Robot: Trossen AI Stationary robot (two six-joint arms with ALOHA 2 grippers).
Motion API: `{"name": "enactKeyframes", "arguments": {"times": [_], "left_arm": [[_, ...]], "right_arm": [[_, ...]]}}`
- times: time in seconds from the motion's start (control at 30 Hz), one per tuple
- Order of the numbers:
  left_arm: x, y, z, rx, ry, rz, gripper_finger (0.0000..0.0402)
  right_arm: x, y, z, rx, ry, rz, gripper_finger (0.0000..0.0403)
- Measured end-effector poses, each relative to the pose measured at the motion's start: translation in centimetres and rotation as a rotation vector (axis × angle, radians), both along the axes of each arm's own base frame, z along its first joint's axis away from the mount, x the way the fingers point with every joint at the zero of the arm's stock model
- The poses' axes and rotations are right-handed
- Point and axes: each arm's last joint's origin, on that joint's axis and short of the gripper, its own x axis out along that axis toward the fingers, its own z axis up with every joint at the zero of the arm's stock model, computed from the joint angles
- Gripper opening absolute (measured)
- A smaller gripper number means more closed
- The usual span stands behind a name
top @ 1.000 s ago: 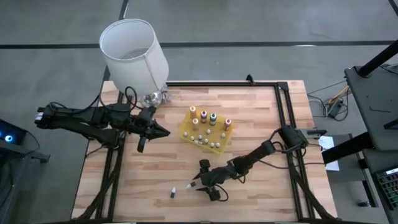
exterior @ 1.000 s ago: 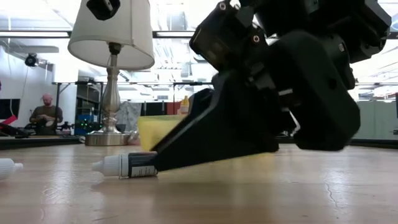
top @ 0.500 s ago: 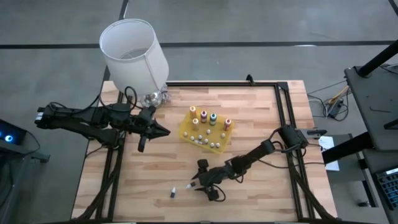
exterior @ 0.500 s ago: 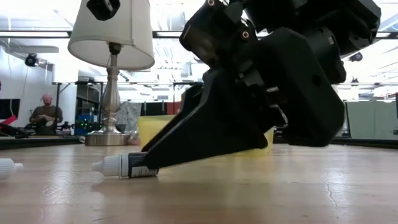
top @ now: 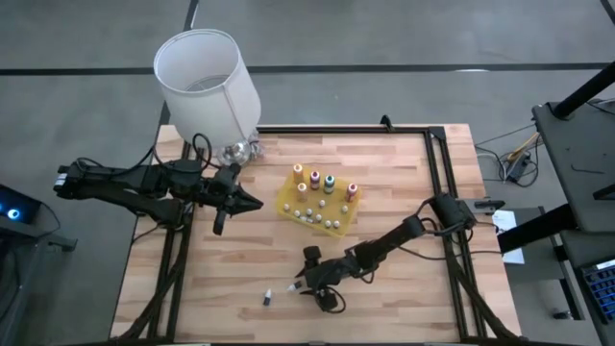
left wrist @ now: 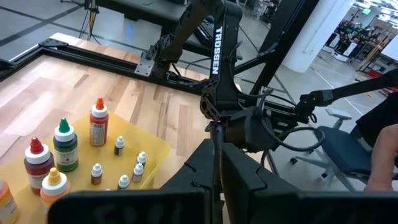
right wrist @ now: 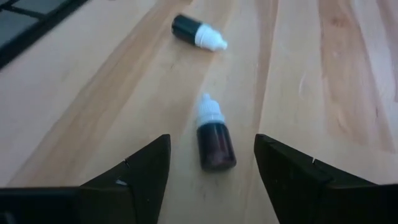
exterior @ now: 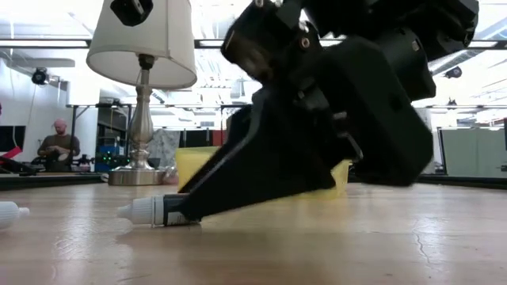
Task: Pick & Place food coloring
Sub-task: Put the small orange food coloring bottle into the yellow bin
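A small dark vial of food coloring point(right wrist: 215, 140) lies on its side on the wooden table, its white tip pointing away from my right gripper point(right wrist: 211, 144). The gripper is open and slants down low over the table. Its fingers stand on either side of the vial with a gap on each side. The low view shows the vial point(exterior: 155, 211) flat on the wood beside one fingertip point(exterior: 190, 207). A second vial point(right wrist: 198, 32) lies farther off. Taller bottles point(top: 322, 181) stand in the yellow tray point(left wrist: 153, 150). My left gripper point(top: 254, 203) hovers shut at the table's left.
A lamp with a white shade point(top: 207, 82) stands at the table's far left corner. A black frame point(top: 437, 154) runs along the far and right edges. In the low view the second vial point(exterior: 9, 210) lies at the left. A person point(exterior: 59, 144) sits in the room behind.
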Motion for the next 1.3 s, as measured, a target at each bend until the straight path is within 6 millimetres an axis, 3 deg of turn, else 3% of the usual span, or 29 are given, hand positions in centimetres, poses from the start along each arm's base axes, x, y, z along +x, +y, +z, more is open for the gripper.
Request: {"name": "enactKeyframes", "arguments": {"times": [0.27, 0.83, 1.07, 1.3], "left_arm": [[0.0, 0.0, 0.1, -0.003, -0.01, 0.002, 0.0], [0.0, 0.0, 0.1, -0.007, -0.009, 0.002, 0.0], [0.0, 0.0, 0.1, -0.038, -0.004, 0.006, 0.0], [0.0, -0.1, 0.2, -0.041, -0.009, -0.011, 0.0]], "right_arm": [[0.7, 0.4, -1.2, 0.027, 0.022, 0.002, 0.0184], [1.1, 0.5, -1.3, 0.026, 0.071, -0.019, 0.0103], [1.4, 0.5, 0.3, 0.022, 0.08, -0.021, 0.0076], [2.1, 0.6, 4.7, 0.016, 0.142, -0.046, 0.0088]]}}
